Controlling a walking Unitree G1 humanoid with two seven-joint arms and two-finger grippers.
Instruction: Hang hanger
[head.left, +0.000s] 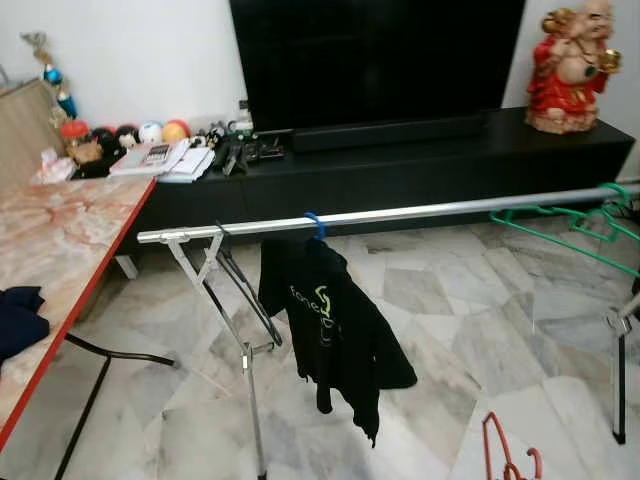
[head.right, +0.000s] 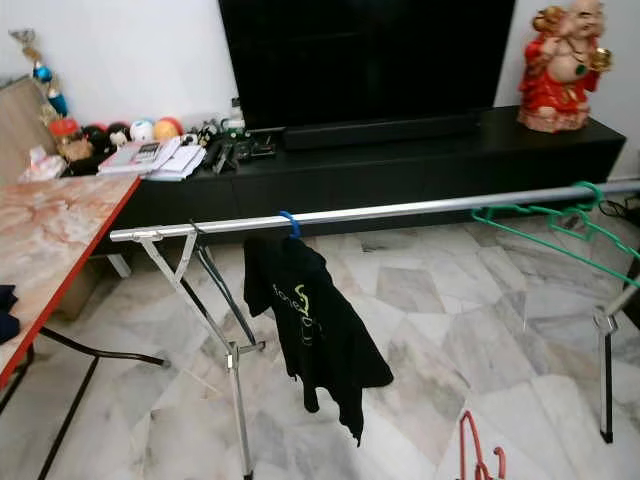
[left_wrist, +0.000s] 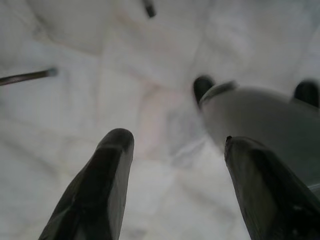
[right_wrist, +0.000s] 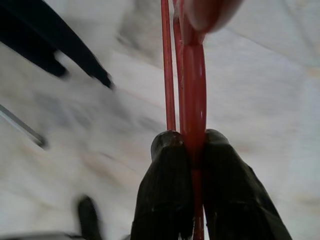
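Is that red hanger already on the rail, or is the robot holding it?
Held, not hung. The right gripper has its fingers shut on the red hanger, low above the floor, well below the rail.

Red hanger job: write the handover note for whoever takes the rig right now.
Right hand: shut on the red hanger, held low over the marble floor; its hook shows at the bottom of the left eye view.
Left hand: open, holding nothing, pointed at the floor.
Rail: the silver drying-rack bar runs across in front. A black shirt hangs on a blue hanger near its left end; green hangers hang at its right end.
Done: red hanger picked up.
Left: lift it and hook it on the bare stretch of rail between shirt and green hangers.
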